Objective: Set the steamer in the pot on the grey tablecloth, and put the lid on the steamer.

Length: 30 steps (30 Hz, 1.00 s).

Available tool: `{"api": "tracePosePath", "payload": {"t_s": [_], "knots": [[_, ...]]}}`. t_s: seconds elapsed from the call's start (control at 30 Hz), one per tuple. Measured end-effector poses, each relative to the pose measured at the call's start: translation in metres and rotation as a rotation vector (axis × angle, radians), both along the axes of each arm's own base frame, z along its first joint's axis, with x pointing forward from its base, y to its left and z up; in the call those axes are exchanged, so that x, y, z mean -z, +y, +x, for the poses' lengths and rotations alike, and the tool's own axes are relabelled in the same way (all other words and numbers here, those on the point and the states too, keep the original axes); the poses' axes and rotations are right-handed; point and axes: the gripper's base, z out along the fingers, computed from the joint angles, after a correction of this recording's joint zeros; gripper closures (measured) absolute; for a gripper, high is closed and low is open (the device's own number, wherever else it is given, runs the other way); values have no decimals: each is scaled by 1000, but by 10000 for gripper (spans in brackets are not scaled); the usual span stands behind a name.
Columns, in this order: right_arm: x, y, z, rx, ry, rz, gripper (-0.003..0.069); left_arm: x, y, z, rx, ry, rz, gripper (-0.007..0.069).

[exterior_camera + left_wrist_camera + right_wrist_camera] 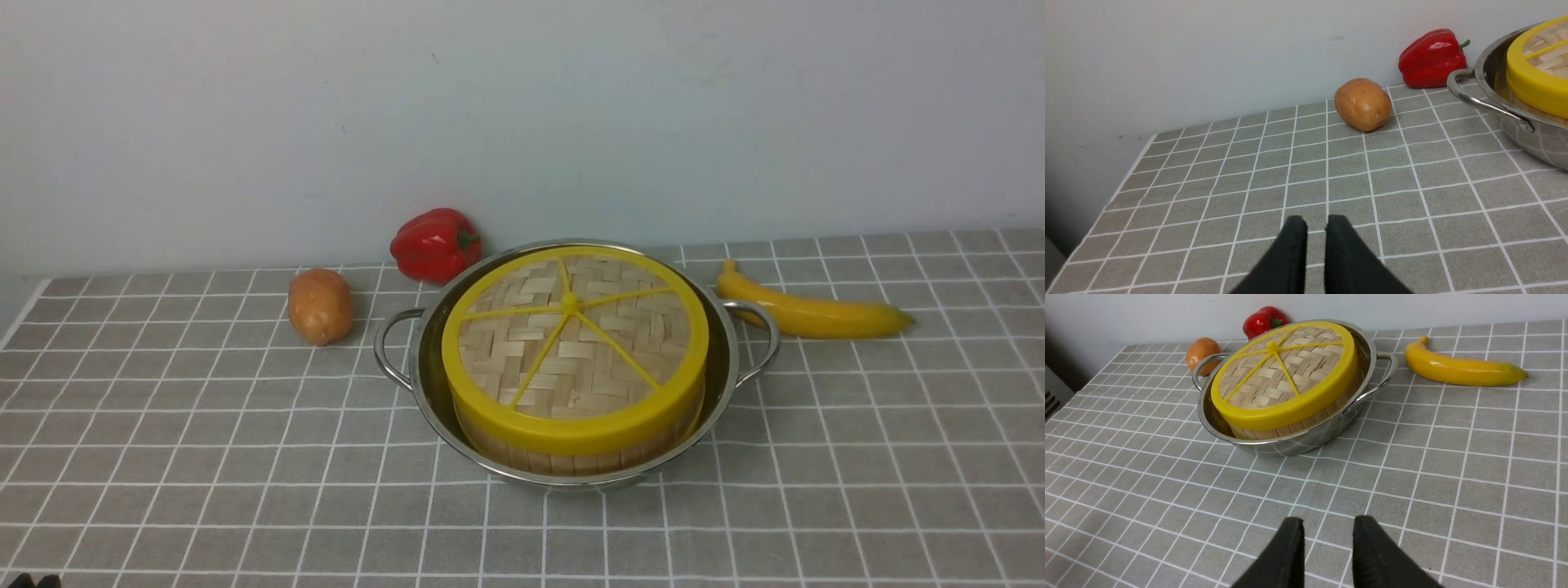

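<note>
we see soft, even light, faint shadows, sharp focus, and mild glare on the pot (722,384).

1. The lid (574,339) hides the inside of the steamer (571,459).
2. The pot (1531,126) is cut off by the left wrist view's edge.
3. Both arms are out of the front view.

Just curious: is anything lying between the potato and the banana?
Yes: in the front view the pot, holding the steamer with its lid, lies between the potato and banana.
</note>
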Motion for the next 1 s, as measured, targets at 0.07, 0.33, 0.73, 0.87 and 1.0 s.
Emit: {"api": "tracePosePath", "payload": {"t_s": [0.07,0.33,0.73,0.87,1.0], "knots": [[0,0,0,0,0,0,456,0,0,0,0,1,0,550],[0,-1,21,206,-278,-38,433,0,0,0,0,1,0,539],[118,0,62,388,-453,-201,419,0,0,0,0,1,0,518],[129,0,63,391,-441,-205,419,0,0,0,0,1,0,515],[129,0,63,391,-442,-205,419,0,0,0,0,1,0,507]]}}
